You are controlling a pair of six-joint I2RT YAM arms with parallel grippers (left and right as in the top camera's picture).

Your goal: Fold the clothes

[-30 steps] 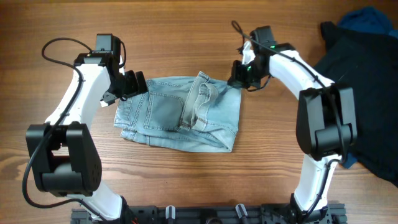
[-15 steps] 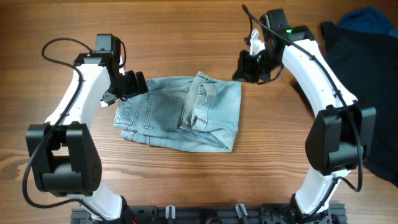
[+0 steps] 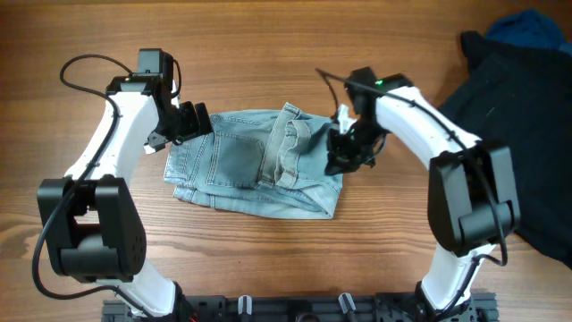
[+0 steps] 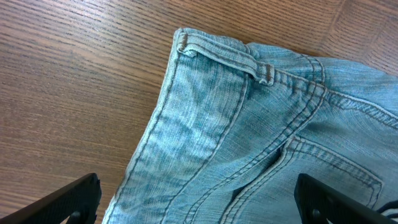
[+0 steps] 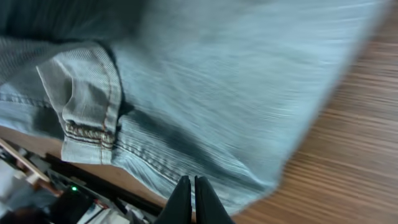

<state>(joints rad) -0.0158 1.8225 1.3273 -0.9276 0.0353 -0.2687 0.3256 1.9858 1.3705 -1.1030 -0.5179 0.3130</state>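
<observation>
The denim garment (image 3: 259, 165), light blue and faded, lies flat on the wooden table (image 3: 268, 45) as a rough rectangle folded over on itself. A paler, rumpled strip of waistband runs across its middle, and a stitched patch pocket faces up on its left half. Of the 2 arms, the left one ends at the garment's upper left corner, where the left gripper (image 3: 189, 121) hangs just above the cloth. Its jaws are spread wide and hold nothing. In the left wrist view the 2 black fingertips (image 4: 68, 199) sit far apart on either side of that corner, over a waistband seam, 1 belt loop and the curved pocket stitching. The right gripper (image 3: 340, 159) is at the garment's right edge, low over the cloth. Its 2 fingers (image 5: 183, 199) are pressed together with no fabric between them. In the right wrist view the tips point at the denim just inside its hem, and whether they touch the cloth cannot be told. A large black garment (image 3: 527, 134) lies well apart to the right of the denim, with a dark blue cloth (image 3: 527, 22) at its far end.
</observation>
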